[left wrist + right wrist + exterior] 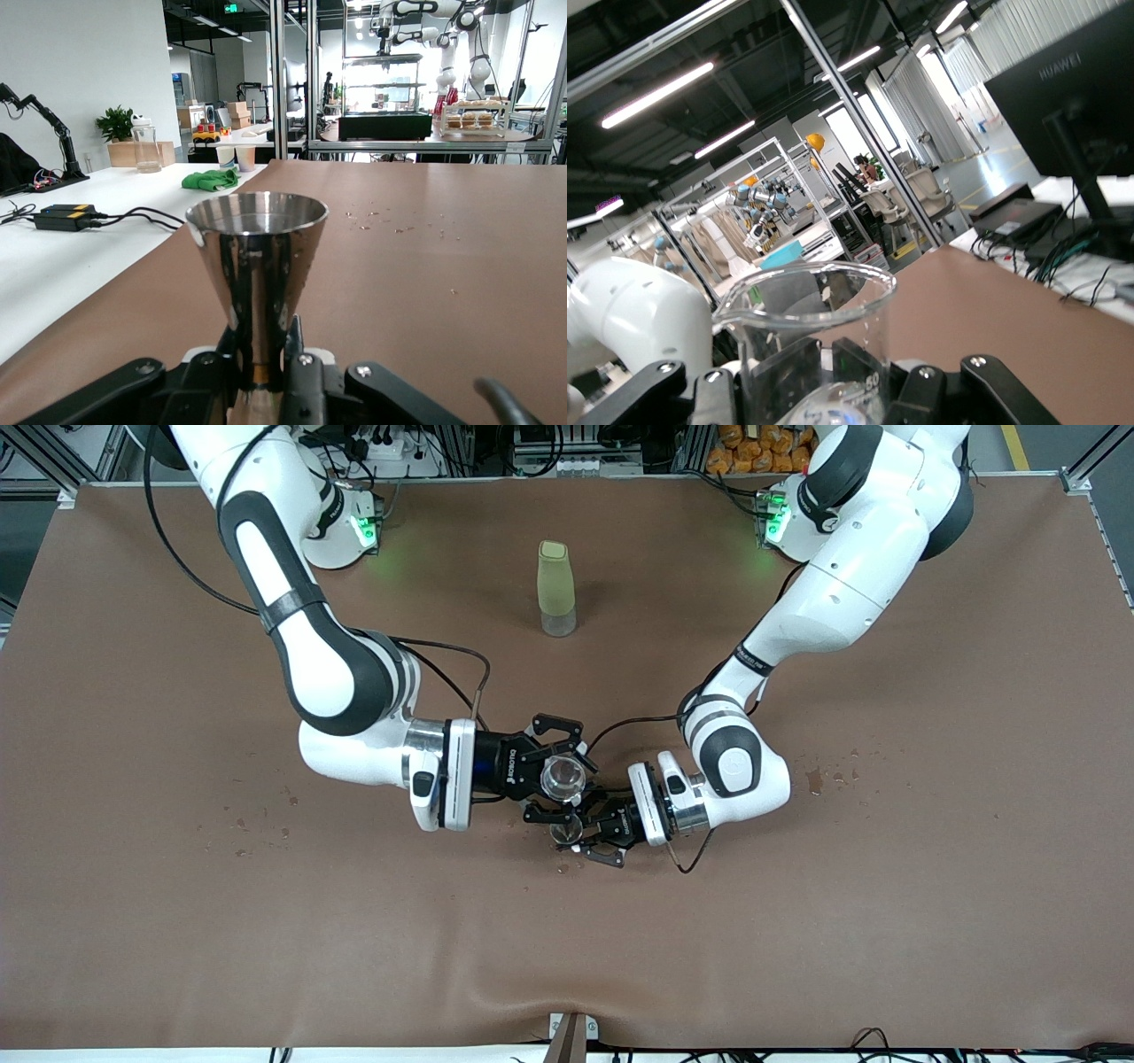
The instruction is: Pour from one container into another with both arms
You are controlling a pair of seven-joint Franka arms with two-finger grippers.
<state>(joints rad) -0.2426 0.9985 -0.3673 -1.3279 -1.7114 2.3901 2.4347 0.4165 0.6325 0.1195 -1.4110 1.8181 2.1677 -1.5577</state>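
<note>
The tiny clear cup (563,777) is held by my right gripper (558,772), which is shut on it above the middle of the table. In the right wrist view the cup (806,328) fills the space between the fingers of the right gripper (824,381). It leans with its pouring lip on the left in that view, and droplets cling to its wall. Just below and beside it, my left gripper (578,834) is shut on the narrow waist of the shiny metal jigger (564,832). The jigger (257,257) stands upright in the left gripper (266,354), its top cone open.
A tall pale-green bottle (555,589) with a clear base stands on the brown table cover (177,921), farther from the front camera than both grippers. Small wet spots (815,779) mark the cover toward the left arm's end, and more specks (257,824) lie toward the right arm's end.
</note>
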